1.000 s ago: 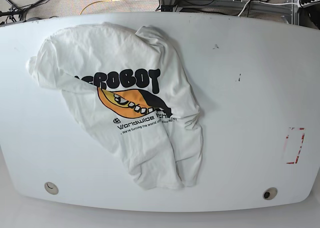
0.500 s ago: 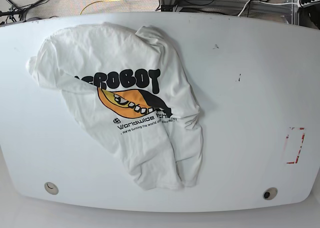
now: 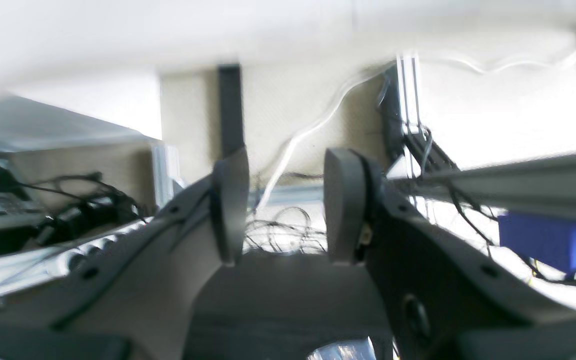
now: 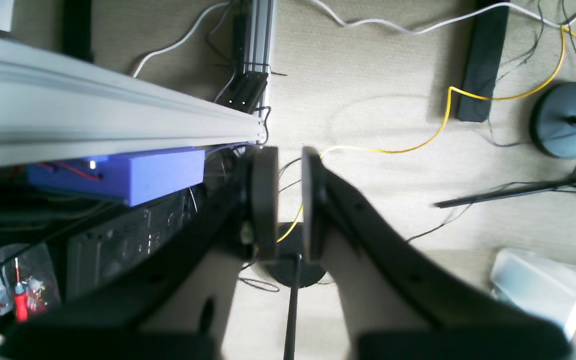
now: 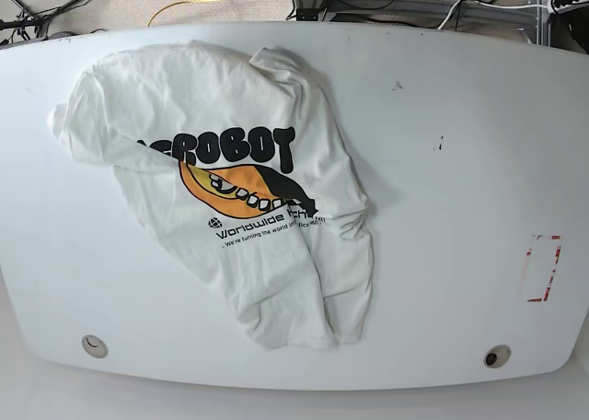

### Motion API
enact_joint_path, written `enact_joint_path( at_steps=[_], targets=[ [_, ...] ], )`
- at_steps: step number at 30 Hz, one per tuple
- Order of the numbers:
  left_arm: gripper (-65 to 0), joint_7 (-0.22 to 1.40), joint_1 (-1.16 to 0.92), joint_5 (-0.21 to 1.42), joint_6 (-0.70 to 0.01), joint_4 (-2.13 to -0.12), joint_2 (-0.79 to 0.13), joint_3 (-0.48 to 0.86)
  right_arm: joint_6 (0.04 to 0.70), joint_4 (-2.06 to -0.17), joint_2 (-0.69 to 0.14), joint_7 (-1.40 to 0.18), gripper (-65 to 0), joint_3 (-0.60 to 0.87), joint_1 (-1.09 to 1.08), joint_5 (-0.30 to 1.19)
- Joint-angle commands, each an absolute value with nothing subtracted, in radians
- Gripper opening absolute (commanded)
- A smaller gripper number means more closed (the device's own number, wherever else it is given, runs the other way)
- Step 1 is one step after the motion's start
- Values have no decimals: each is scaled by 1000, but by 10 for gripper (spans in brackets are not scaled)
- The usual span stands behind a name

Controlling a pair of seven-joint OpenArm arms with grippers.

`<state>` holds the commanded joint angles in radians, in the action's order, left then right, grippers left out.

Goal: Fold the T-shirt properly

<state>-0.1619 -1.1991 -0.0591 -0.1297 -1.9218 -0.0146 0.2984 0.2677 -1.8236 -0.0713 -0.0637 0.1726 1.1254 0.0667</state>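
The T-shirt (image 5: 230, 190) lies crumpled on the left half of the white table (image 5: 460, 162), print side up, with black "ROBOT" lettering over an orange-and-black oval. Its lower part is bunched toward the front edge and folds hide part of the lettering. Neither arm shows in the base view. In the left wrist view my left gripper (image 3: 285, 210) is open and empty, facing cables and a frame off the table. My right gripper (image 4: 285, 200) hangs over the carpeted floor, its fingers a narrow gap apart with nothing between them.
A red-marked patch (image 5: 541, 268) sits at the table's right. Two round holes (image 5: 94, 346) (image 5: 497, 356) lie near the front edge. Off the table are an aluminium rail (image 4: 93, 120), a blue box (image 4: 133, 172), a yellow cable (image 4: 448, 115) and a stand base (image 4: 565, 117).
The T-shirt has not moved. A small object at the top edge of the base view has slid up and out of the picture.
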Motion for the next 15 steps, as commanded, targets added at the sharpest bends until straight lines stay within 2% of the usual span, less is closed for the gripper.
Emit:
enact_joint_path(
  at_steps=[6, 15],
  targets=[
    [-415, -166, -1190, -58, -130, -2006, -16, 298, 268, -1966, -124, -136, -577, 177, 1179, 223],
    [-414, -163, -964, -61, -130, -2005, -22, 298, 266, -2006, -122, -134, -574, 179, 1104, 337]
  ],
)
